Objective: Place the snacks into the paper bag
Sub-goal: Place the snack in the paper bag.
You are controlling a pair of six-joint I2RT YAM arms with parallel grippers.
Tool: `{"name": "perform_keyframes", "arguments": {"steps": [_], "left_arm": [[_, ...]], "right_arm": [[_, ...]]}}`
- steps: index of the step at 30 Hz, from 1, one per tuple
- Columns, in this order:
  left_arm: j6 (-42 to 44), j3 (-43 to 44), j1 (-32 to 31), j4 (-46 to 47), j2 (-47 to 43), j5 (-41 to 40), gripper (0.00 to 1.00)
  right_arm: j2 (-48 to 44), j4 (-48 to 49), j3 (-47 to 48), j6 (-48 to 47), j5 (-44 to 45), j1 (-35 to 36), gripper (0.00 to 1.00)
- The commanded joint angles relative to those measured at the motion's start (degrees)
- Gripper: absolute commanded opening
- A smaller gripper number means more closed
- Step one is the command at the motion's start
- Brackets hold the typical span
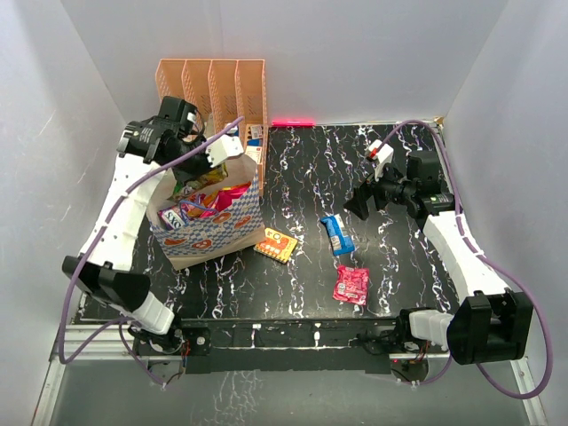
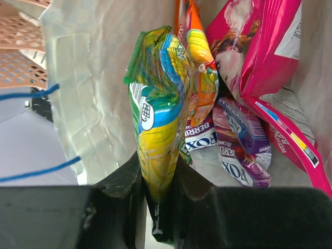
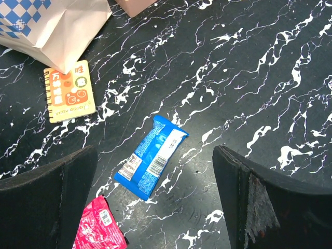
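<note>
The paper bag (image 1: 209, 235) stands open at the left of the table, with several snacks inside. My left gripper (image 1: 229, 149) hangs over its mouth, shut on a green-yellow packet (image 2: 161, 104) that points down into the bag. Below it lie a magenta packet (image 2: 259, 52), an orange packet (image 2: 202, 67) and purple packets (image 2: 244, 140). My right gripper (image 1: 359, 202) is open above the table with nothing between its fingers. In its wrist view a blue packet (image 3: 150, 155) lies flat between the jaws. A pink packet (image 1: 351, 285) and an orange notebook (image 1: 276, 244) lie nearby.
A peach perforated file rack (image 1: 213, 89) stands just behind the bag. The bag's blue handles (image 2: 31, 93) hang at its left side. A small red object (image 1: 293, 121) sits at the table's back edge. White walls close in three sides.
</note>
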Motion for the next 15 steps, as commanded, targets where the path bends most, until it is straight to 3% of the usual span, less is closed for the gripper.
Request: {"name": "perform_keyframes", "arguments": {"steps": [1,6,15], "left_arm": [[2.1,3.7,0.7,-4.6,2.0,4.6,0.04],[1.9,3.8,1.2,-5.1,4.2,6.3,0.15],[0.4,2.1,1.1,-3.1,3.7,6.4,0.58]], "right_arm": [[-1.6,2.2,1.2,-0.6,0.6,-0.1,0.98],[-1.5,2.3,1.0,-0.6,0.3,-0.1,0.98],[-0.9,2.3,1.4,-0.3,-0.2,0.0,0.98]]}}
